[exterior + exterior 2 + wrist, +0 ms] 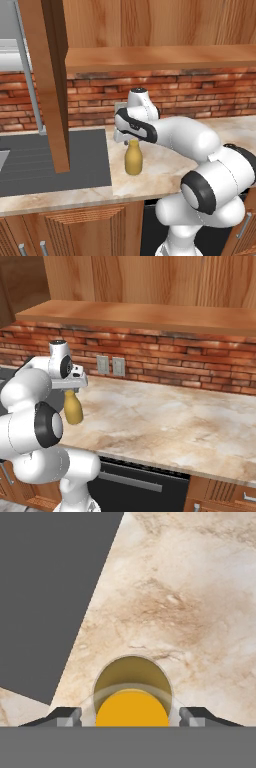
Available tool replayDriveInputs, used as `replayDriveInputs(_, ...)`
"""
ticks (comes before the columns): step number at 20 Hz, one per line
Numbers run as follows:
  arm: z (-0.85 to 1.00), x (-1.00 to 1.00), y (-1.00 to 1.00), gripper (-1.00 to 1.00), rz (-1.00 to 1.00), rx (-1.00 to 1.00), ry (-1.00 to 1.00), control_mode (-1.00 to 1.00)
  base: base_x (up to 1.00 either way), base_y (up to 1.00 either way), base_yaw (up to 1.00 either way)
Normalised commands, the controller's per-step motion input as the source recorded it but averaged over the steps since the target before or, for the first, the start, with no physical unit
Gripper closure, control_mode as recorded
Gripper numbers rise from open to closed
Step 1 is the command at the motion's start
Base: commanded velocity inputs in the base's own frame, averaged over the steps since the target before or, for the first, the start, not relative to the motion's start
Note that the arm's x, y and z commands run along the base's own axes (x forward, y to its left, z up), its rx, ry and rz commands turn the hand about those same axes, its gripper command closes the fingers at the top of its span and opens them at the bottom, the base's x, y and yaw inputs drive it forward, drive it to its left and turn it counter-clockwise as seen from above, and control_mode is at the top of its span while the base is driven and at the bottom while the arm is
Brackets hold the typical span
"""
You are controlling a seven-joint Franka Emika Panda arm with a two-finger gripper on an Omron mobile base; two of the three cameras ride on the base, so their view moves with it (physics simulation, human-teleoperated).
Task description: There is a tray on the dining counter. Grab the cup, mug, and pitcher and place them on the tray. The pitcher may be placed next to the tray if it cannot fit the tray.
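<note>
Marble counter [165, 165] carries the pitcher [133, 157], its neck bracketed by the end effector [130, 714], whose fingers stand apart without visible contact, so tipping is risked if closure lands off-centre.

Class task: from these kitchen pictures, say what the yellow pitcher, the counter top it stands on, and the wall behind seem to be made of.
Pitcher: probably glazed ceramic or plastic; smooth, even mustard surface with a paler neck, no grain.
Counter top: marble-like polished stone; beige with cloudy brown veining.
Wall: red brick, matte; rows of blocks with thin dark joints.
</note>
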Motion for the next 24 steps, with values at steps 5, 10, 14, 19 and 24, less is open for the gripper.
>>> replayDriveInputs(5,0.0,0.0,0.0,1.0,0.0,0.0,0.0,-1.0,0.0,0.0,0.0)
replayDriveInputs(10,0.07,0.0,0.0,1.0,0.0,0.0,0.02,-1.0,0.0,0.0,0.0)
replayDriveInputs(14,0.28,0.0,0.0,1.0,0.0,0.0,0.0,-1.0,0.0,0.0,0.0)
replayDriveInputs(19,0.29,-0.08,0.0,1.0,0.0,0.0,0.0,-1.0,0.0,0.0,0.0)
replayDriveInputs(24,0.23,-0.14,0.0,1.0,0.0,0.0,0.0,-1.0,0.0,0.0,0.0)
